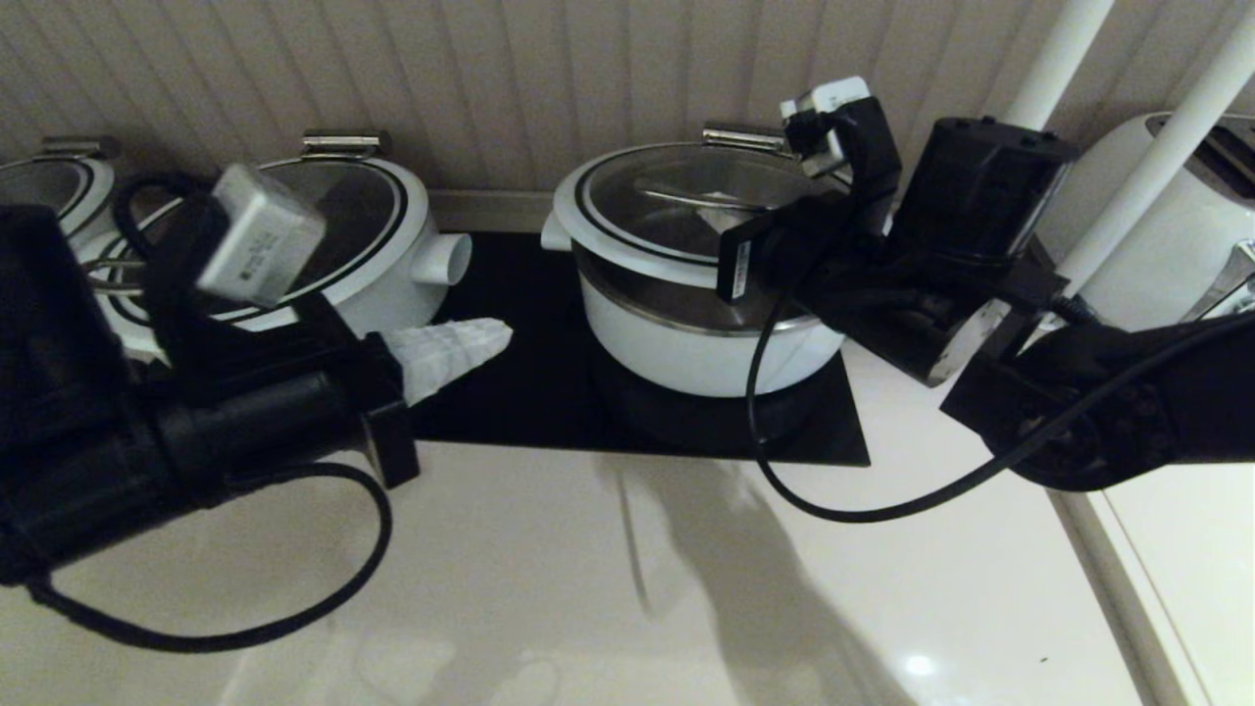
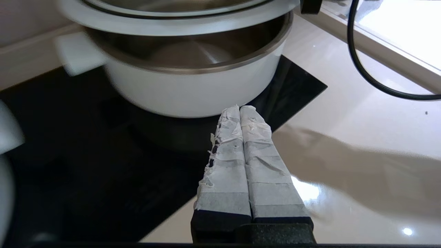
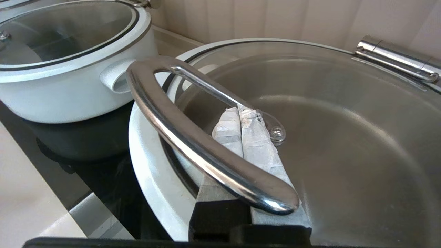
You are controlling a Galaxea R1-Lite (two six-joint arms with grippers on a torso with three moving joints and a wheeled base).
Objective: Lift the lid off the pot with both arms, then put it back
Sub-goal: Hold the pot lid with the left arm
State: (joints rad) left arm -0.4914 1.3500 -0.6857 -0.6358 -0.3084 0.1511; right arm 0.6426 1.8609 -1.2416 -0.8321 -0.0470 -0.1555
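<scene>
The glass lid [image 1: 677, 211] with its white rim hangs tilted just above the deep white pot [image 1: 706, 343], and a gap shows the steel lining. My right gripper [image 1: 727, 208] is shut, with its cloth-covered fingers [image 3: 256, 144] slid under the lid's bent steel bar handle [image 3: 193, 144]; the bar rests on them. My left gripper [image 1: 495, 338] is shut and empty, low over the black hob to the left of the pot. In the left wrist view its tips [image 2: 240, 108] stand just short of the pot wall [image 2: 193, 89], under the lid rim [image 2: 172, 24].
A wider white pot with its own lid [image 1: 392, 265] stands left of the left gripper, and another [image 1: 49, 186] is at the far left. Both pots stand on a black hob [image 1: 549, 412]. A white appliance [image 1: 1177, 226] is at the right. A black cable [image 1: 882, 510] dangles in front.
</scene>
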